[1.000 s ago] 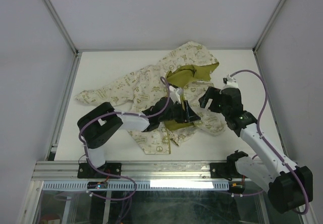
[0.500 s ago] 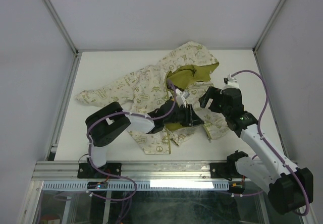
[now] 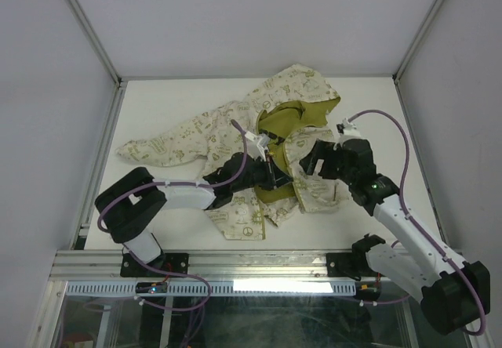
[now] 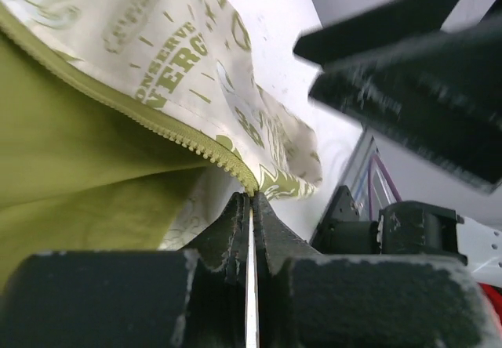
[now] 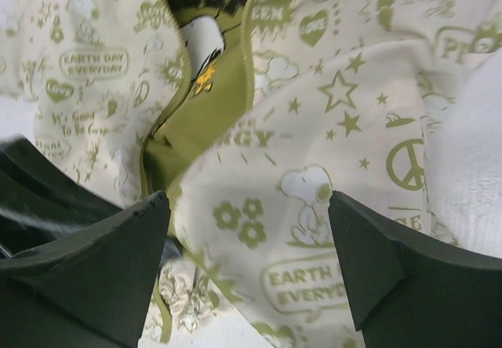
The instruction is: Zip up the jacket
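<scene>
- Top external view: the jacket (image 3: pixel 227 128) is seen spread out and rumpled across the middle of the white worktop (image 3: pixel 157 97), with its front open so that the olive lining (image 3: pixel 306 111) is exposed.
- One sleeve (image 3: pixel 157 146) is stretched toward the left side of the worktop, and the hood (image 3: pixel 302 85) is turned toward the far edge.
- The left pincer (image 3: pixel 272 177) is laid low on the open front, at the near end of the exposed lining.
- In the left wrist view its jaws are pressed together with only a hairline slit between them. The toothed zip edge (image 4: pixel 172 132) is led straight into their tips, where it appears to be pinched.
- The right pincer (image 3: pixel 316 160) is held near the left one, over the right front panel of the jacket.
- In the right wrist view its fingers (image 5: pixel 118 277) are spread wide with nothing gripped between them, and printed cream cloth is seen below.
</scene>
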### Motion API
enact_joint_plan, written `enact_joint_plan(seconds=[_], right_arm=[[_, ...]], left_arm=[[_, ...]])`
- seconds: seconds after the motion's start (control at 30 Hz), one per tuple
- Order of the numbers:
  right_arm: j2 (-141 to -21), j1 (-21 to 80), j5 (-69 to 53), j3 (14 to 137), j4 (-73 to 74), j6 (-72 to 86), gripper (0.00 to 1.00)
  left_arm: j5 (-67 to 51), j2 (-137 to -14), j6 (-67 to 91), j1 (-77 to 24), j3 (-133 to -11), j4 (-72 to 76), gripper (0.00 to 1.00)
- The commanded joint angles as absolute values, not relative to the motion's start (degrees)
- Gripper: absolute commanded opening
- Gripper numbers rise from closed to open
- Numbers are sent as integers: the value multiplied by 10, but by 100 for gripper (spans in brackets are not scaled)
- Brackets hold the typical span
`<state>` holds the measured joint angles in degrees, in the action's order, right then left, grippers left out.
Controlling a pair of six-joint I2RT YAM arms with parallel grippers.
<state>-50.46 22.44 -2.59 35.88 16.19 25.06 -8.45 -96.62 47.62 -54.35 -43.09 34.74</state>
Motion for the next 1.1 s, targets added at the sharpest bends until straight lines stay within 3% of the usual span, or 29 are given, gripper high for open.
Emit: enact_joint_plan(seconds=[0.0,0.17,0.27,0.53,0.67,0.9,1.0,1.07], right_arm=[[-529,254,-80,379,170,226,84],[-556,322,-107,381,167,217,82],[-573,355,-63,378,168,210,82],[-630,396,-21,372,154,187,84],[-654,401,1,371,155,184,79],[-646,424,20,375,149,186,80],[-653,424,44,379,158,193,64],[-652,424,45,382,159,195,36]], left_arm=[[-43,-897,433,-513,-396,316,0],[-62,-867,419,-474,-383,263,0],[-66,-861,398,-471,-395,228,0],[-94,-860,390,-471,-418,212,0],[-97,-855,392,-471,-422,215,0],[-99,-853,397,-471,-439,212,0],[-103,-846,398,-472,-442,212,0],[-102,-839,398,-471,-440,215,0]])
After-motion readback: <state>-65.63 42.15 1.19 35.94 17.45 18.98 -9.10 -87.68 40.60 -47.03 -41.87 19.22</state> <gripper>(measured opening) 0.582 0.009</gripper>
